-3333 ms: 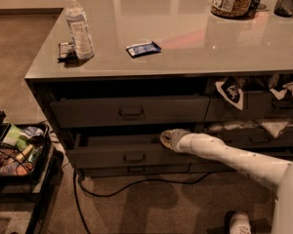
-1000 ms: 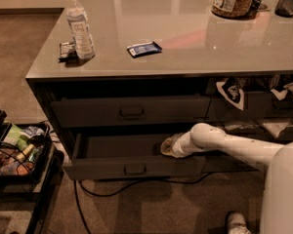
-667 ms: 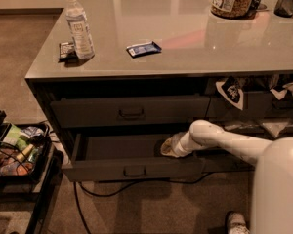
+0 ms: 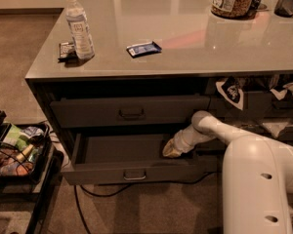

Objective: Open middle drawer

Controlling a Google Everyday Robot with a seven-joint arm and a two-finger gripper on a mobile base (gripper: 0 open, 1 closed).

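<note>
We find the middle drawer (image 4: 97, 173) standing well out from the cabinet beneath the worktop (image 4: 195, 57). Its front sits forward of the upper drawer (image 4: 88, 113), and its plain grey inside is open to view. Our pincer (image 4: 171, 150) sits low inside the drawer at its right end, just behind the front panel. We cannot tell whether it is spread or closed, or whether it has hold of anything. The loop handle (image 4: 135, 175) at the front's centre is free. We judge the opening largely done. What may be left is a little more travel, if any, and lifting the arm clear.
</note>
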